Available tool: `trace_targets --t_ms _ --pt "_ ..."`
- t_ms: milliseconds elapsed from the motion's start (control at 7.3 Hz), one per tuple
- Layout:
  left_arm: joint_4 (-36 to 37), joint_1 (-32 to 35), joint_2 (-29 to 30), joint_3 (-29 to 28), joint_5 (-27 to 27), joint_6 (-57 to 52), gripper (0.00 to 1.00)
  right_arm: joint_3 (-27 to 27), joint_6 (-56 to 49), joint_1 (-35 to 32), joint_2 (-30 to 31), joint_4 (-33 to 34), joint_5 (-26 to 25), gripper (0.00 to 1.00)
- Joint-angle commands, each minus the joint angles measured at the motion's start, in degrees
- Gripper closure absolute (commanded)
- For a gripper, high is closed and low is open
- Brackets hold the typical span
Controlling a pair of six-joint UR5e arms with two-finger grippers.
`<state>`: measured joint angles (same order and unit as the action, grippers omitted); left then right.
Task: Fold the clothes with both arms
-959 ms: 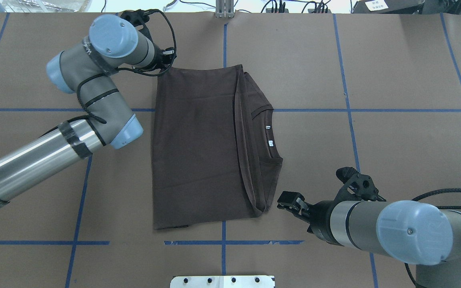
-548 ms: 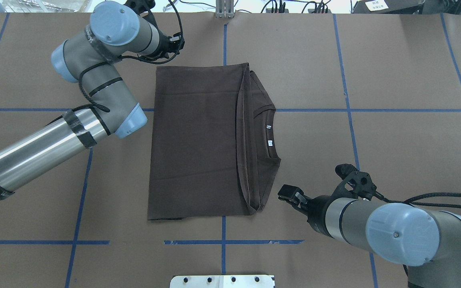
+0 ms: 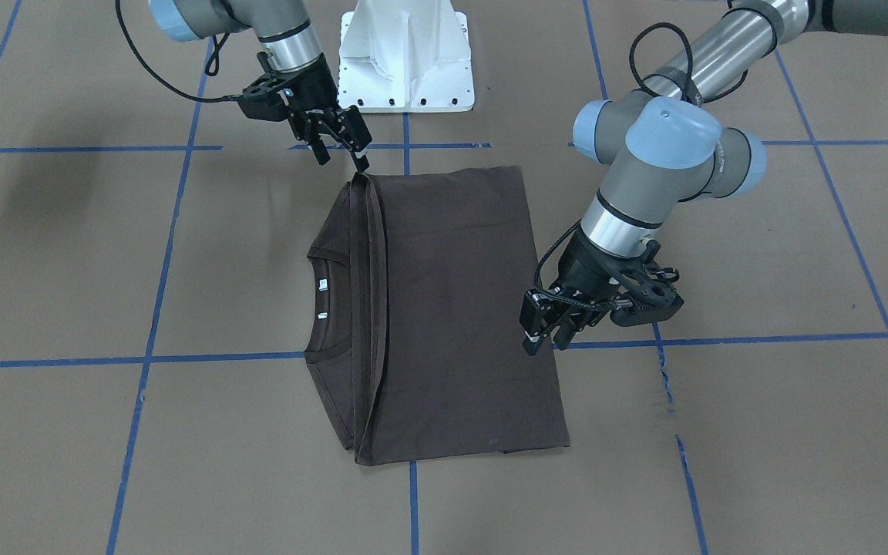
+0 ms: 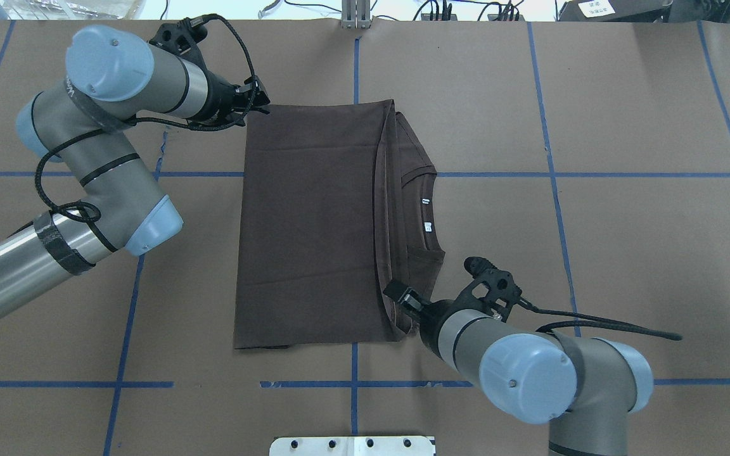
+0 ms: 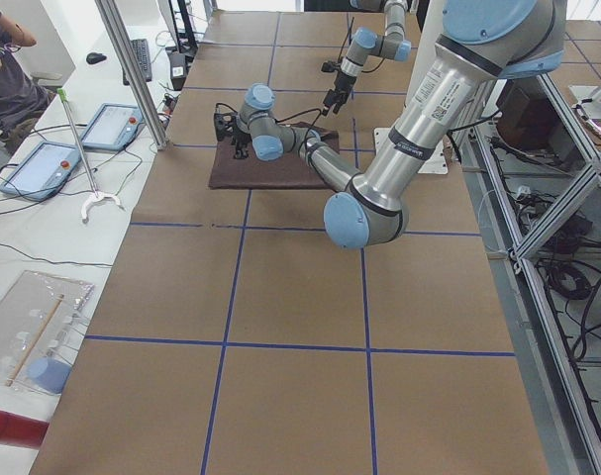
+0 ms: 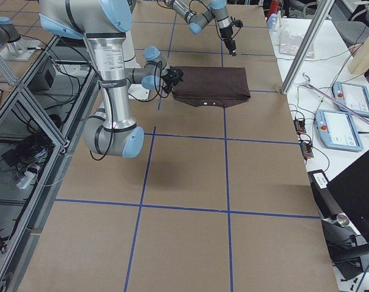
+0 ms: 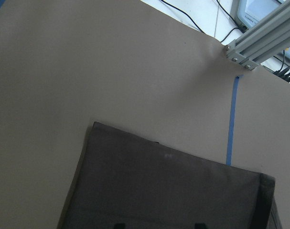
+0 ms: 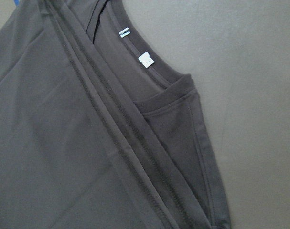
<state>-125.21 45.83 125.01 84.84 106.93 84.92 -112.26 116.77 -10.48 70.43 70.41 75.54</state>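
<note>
The folded shirt (image 4: 308,221) lies flat mid-bench (image 4: 593,95), collar toward the robot's right. The left claw (image 3: 544,341), fingers apart, hovers at its far left corner. The right claw (image 3: 342,154), also apart, hangs over the near right corner.

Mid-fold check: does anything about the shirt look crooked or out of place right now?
The T-shirt lies slightly askew: its edge by the left arm slants against the blue tape lines, and the collar side sticks out past the folded-over layer. Nothing looks damaged.
</note>
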Motion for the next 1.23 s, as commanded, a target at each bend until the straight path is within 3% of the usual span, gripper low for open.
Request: trace_targets --t_ms 0,137,411,1096 --pt "-0.3 -0.1 -0.4 0.2 0.1 0.1 0.43 2.4 -11.7 1.1 -5.1 9.2 0.0 0.00" --pt "-0.3 -0.1 -0.4 0.2 0.1 0.1 0.43 3.1 -17.0 1.1 -7.6 16.1 0.3 0.00" --pt "-0.3 -0.1 -0.4 0.2 0.1 0.2 0.43 4.2 -26.7 1.1 -8.5 20.5 0.4 0.00" --pt "-0.4 -0.2 -0.7 0.2 0.2 1.6 0.43 6.9 -31.3 1.0 -10.0 20.5 1.2 0.00"
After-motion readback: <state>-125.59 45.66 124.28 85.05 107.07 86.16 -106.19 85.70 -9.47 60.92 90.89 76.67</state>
